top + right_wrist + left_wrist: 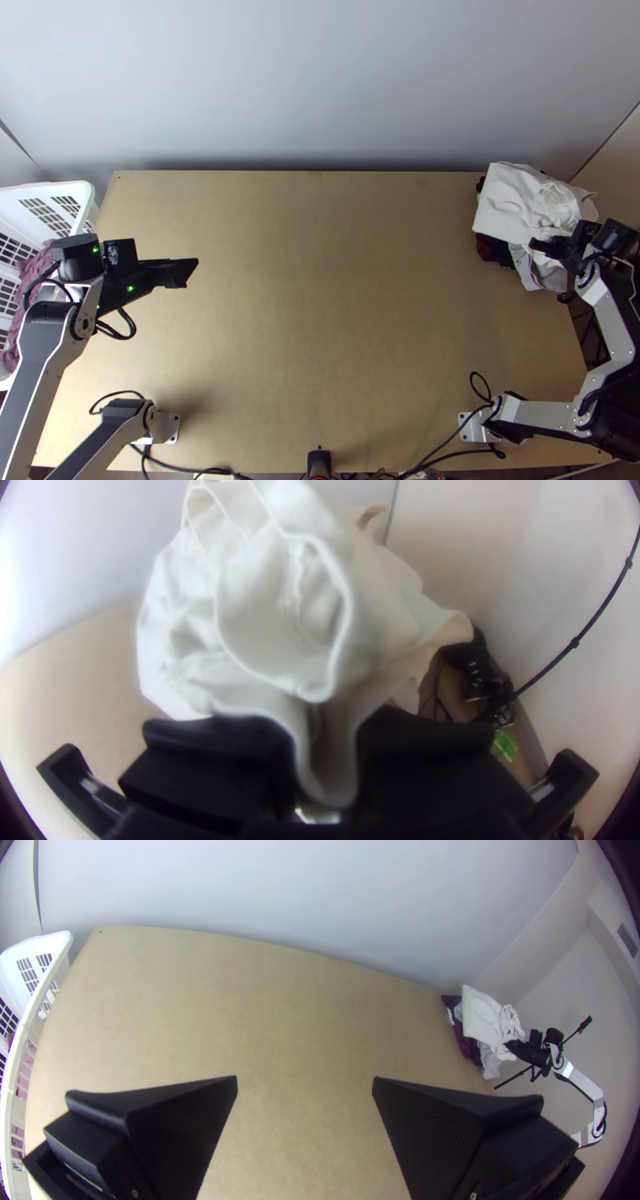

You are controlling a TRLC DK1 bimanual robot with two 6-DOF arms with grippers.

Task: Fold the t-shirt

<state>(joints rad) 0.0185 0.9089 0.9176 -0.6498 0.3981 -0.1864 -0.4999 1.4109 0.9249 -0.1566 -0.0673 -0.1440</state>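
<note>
At the table's right edge a white cloth [532, 204] lies bunched on top of a pile of garments. My right gripper [548, 246] is at the pile's near side; in the right wrist view the right gripper [327, 760] is shut on a fold of the white cloth [280, 613]. That fold stands up between its fingers. Over the table's left part is my left gripper [192, 272], far from the pile. In the left wrist view the left gripper [305, 1081] is open, its fingers wide apart with bare table between them.
A white slatted basket [56, 192] with mauve cloth [36, 272] in it stands at the table's left edge. Dark red cloth [492, 250] sticks out under the white one. The wooden table [320, 304] has free room across its middle. A wall rises behind it.
</note>
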